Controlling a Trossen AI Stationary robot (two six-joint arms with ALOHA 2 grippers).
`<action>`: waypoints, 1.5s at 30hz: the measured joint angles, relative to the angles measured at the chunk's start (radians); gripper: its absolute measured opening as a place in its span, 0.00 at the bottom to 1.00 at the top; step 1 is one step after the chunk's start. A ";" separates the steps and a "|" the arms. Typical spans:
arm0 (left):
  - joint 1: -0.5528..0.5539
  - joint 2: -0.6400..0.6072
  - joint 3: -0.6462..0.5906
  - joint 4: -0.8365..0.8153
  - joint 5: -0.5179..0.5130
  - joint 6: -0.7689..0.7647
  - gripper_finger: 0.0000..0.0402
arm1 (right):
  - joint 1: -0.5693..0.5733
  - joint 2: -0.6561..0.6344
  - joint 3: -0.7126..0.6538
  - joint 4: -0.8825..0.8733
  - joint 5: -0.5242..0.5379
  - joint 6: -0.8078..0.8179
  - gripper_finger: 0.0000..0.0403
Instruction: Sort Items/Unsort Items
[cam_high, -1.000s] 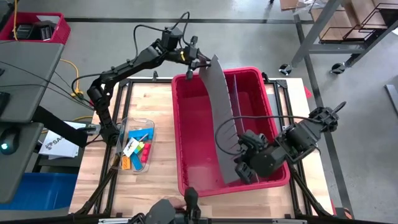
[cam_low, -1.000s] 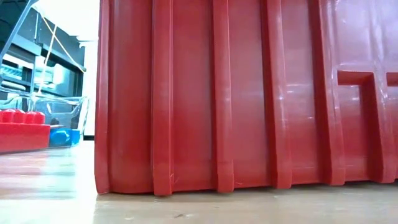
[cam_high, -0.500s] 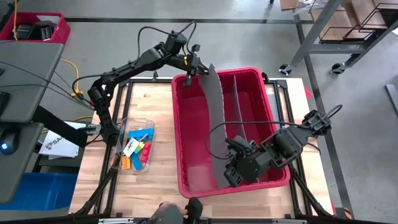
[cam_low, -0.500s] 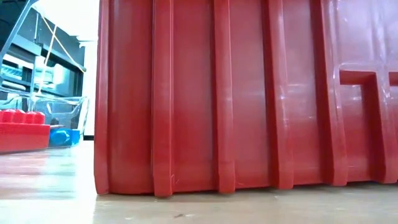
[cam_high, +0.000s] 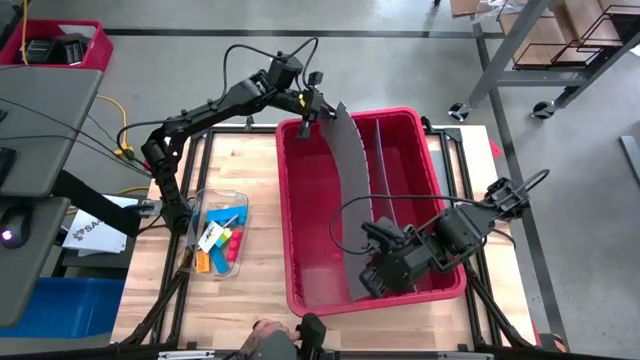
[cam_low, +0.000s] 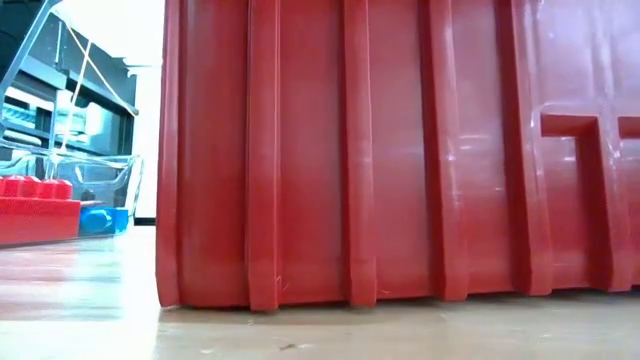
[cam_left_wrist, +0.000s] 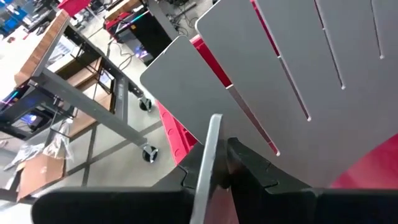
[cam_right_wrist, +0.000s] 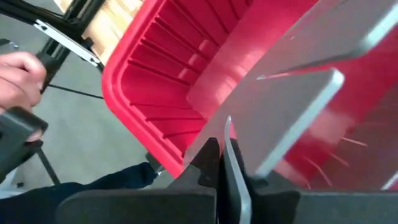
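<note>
A: Quick pass. What are your grippers doing?

B: My left gripper (cam_high: 318, 108) is at the far rim of the red bin (cam_high: 430, 170), pinched nearly closed on the top corner of a gray divider panel (cam_high: 352, 190). In the left wrist view the panel edge (cam_left_wrist: 208, 163) sits right between my fingers. My right gripper (cam_high: 378, 278) is down at the near end of the bin, clamped fully shut on the other end of the same panel; the right wrist view shows that edge (cam_right_wrist: 231, 163) in the jaws.

A: So the panel is off the floor of the bin?

B: It stands tilted and bowed along the bin's length, beside another divider (cam_high: 382, 160) already upright. I can't tell whether its lower edge touches the bottom.

A: How does it handle?

B: My guess is thin, light and flexible, since it curves between my two grips. Smooth too, so likely slippery. Holding both ends by the edge seems right; a one-end grip would let it flop.

A: And the items?

B: The coloured blocks (cam_high: 224, 243) are in a clear tray (cam_high: 193, 222) on the table, left of the bin, well apart from both grippers. The low view shows only a red block (cam_low: 38, 208), some blue ones and the tray off past the bin wall.

A: Anyone around?

B: A person's hand (cam_right_wrist: 17, 73) shows in the right wrist view, outside the bin.
</note>
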 joint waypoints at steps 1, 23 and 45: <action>0.001 0.000 0.000 -0.001 0.001 -0.006 0.10 | -0.001 0.000 0.000 0.010 -0.002 -0.006 0.00; -0.038 0.048 0.000 -0.004 -0.079 -0.013 0.10 | -0.075 0.019 -0.001 0.009 -0.216 0.057 0.00; -0.036 0.055 0.000 -0.045 -0.174 -0.008 0.10 | -0.120 0.058 -0.003 0.045 -0.228 0.074 0.00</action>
